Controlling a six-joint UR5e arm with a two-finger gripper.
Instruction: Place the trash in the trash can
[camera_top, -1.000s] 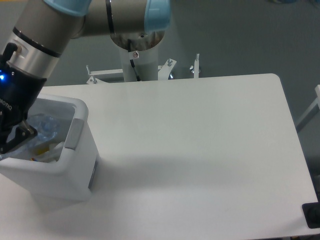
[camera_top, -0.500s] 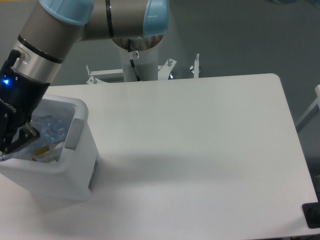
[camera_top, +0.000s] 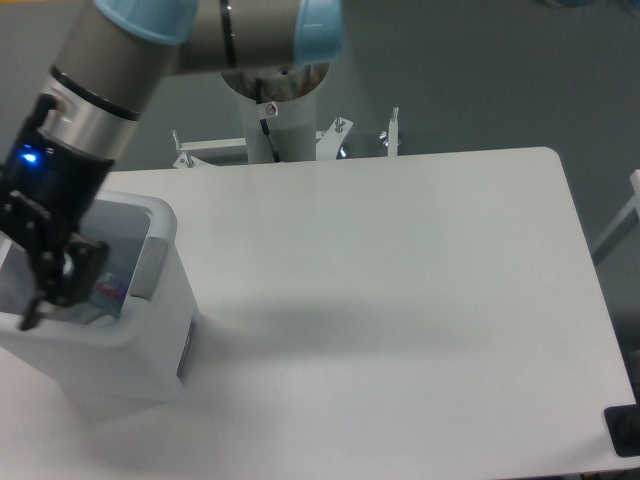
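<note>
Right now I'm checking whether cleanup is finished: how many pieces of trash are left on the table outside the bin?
0. The table shows none. The gripper is over the trash can, hiding most of its inside, so its contents can't be counted.

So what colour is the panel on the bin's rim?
Grey, on the white trash can; the rim panel shows in the fixed camera view.

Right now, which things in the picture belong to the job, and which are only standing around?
Belong to the job:
- trash can, white, at the table's left edge
- trash inside it, only a small patch showing
- pincer, over the can's opening

Only standing around:
- white table
- metal brackets behind the table
</note>
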